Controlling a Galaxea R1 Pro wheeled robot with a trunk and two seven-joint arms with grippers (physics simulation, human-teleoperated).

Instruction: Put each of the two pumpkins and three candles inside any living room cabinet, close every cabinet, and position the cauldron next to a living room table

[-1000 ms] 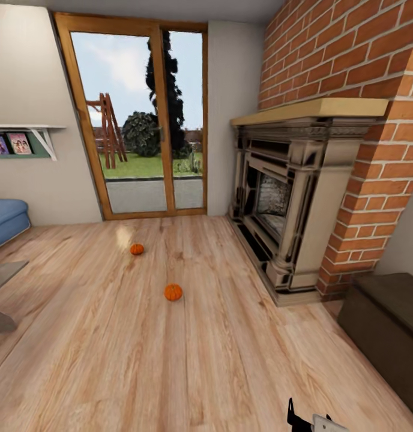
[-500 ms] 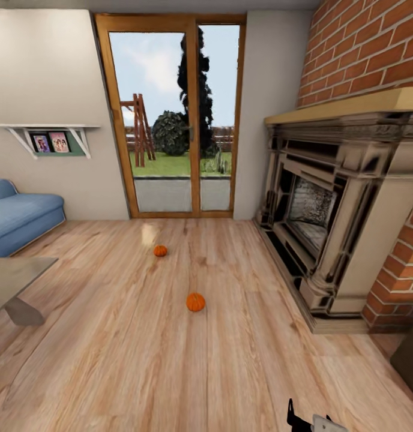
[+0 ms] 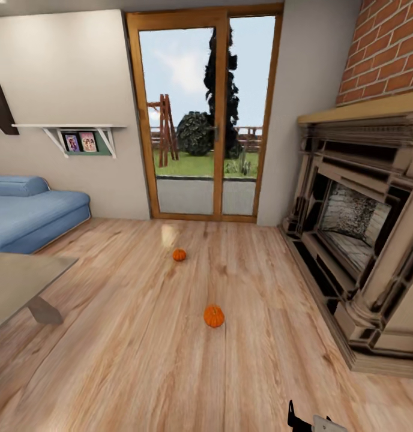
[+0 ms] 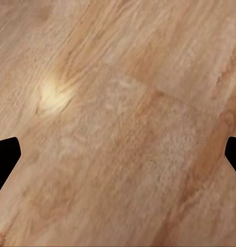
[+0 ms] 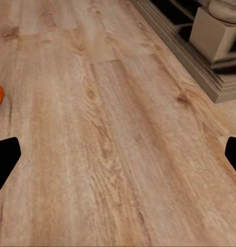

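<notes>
Two pumpkins are sitting on the floor (image 3: 140, 360), well apart: the near pumpkin (image 3: 214, 315) is lying ahead, the far pumpkin (image 3: 179, 255) behind it and slightly left, toward the glass door (image 3: 206, 120). The fireplace (image 3: 362, 240) is standing at right. The table (image 3: 17, 285) is sitting at left, the sofa (image 3: 32, 216) behind it, a shelf (image 3: 74, 129) above.

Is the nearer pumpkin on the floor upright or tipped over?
Upright: the nearer pumpkin sits on the wooden floor with its small stem pointing up.
</notes>
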